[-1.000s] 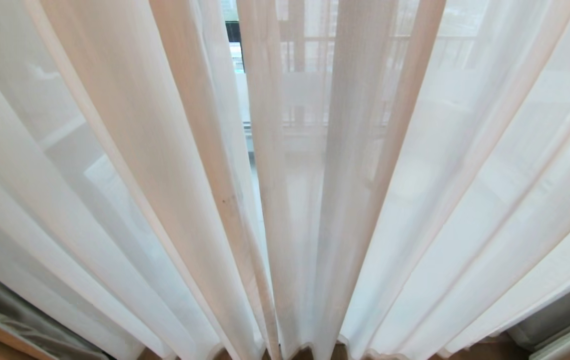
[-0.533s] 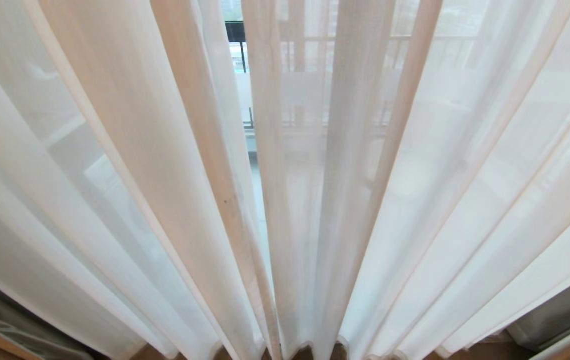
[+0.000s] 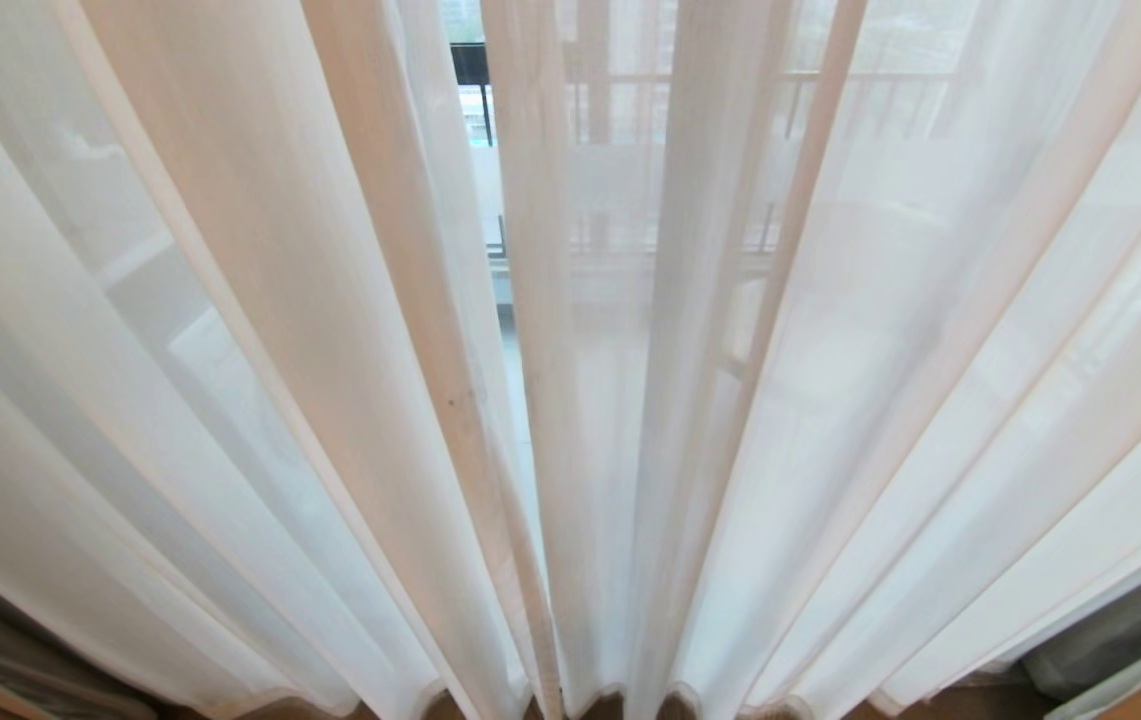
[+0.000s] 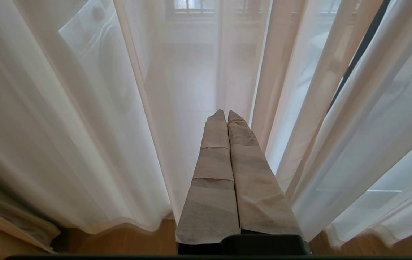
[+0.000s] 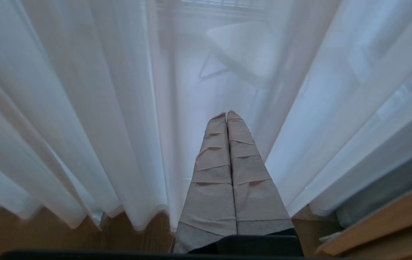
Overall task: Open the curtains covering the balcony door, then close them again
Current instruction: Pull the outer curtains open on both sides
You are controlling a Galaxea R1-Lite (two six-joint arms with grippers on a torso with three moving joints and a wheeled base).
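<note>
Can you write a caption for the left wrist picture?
Left gripper, shut, points at white sheer curtains hanging to the floor.

Daylight floods in over a wooden floor (image 4: 130, 240) and a railing (image 3: 488, 110) outside.

Beige tape-wrapped tapered hand (image 4: 226, 113) fingers (image 4: 213, 173)

No legible text, label or number on anything here.
</note>
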